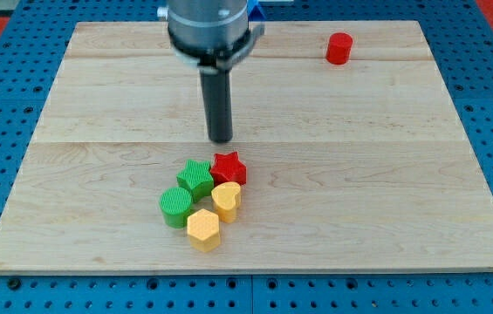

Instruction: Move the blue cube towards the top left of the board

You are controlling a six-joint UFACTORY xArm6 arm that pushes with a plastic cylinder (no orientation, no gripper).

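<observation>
My tip point(220, 139) rests on the wooden board point(98, 105), a little above the middle of the view. A small blue piece point(261, 12) shows at the board's top edge, just right of the arm's body. It may be the blue cube, but the arm hides most of it and its shape cannot be made out. The tip is well below that blue piece and just above the red star point(228, 166), not touching it.
A cluster lies below the tip: the red star, a green star point(195, 178), a green cylinder point(175, 207), a yellow block point(226, 199) and a yellow hexagon point(203, 228). A red cylinder point(339, 48) stands at the top right.
</observation>
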